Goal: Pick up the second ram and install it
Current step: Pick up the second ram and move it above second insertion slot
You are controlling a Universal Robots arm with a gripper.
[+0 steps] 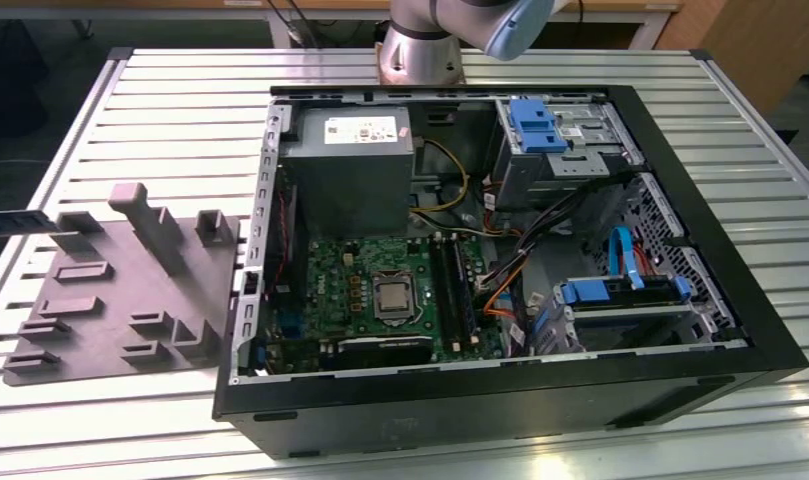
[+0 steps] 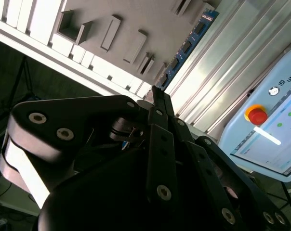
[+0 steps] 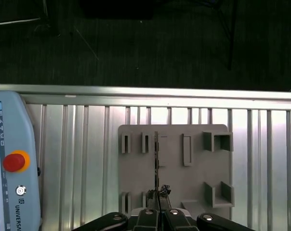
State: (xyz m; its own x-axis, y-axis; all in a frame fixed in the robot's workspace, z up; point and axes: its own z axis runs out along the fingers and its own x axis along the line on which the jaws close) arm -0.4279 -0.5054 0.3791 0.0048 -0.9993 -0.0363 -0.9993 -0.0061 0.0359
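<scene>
**A:** Where's the second ram, the long thin blue memory stick with a row of small black chips (image 2: 190, 44)? And can anything be said about the black metal gripper (image 2: 156, 92)?

**B:** The stick's found over by the flat grey plastic fixture plate (image 3: 179, 183), well apart from the open black computer case (image 1: 511, 410). It looks to be pinched by one end in the closed gripper, and is seen edge-on in the first wrist view. Gripped like that, the long edges are probably kept free for a slot. It's been lifted clear of the grey upright blocks (image 1: 137, 205).

**A:** And the green motherboard (image 1: 337, 280)?

**B:** Left exposed. The case is laid on its side on the ribbed metal table (image 1: 177, 110), presumably so the slots can be reached from above. No stick is being pushed in there yet.
</scene>
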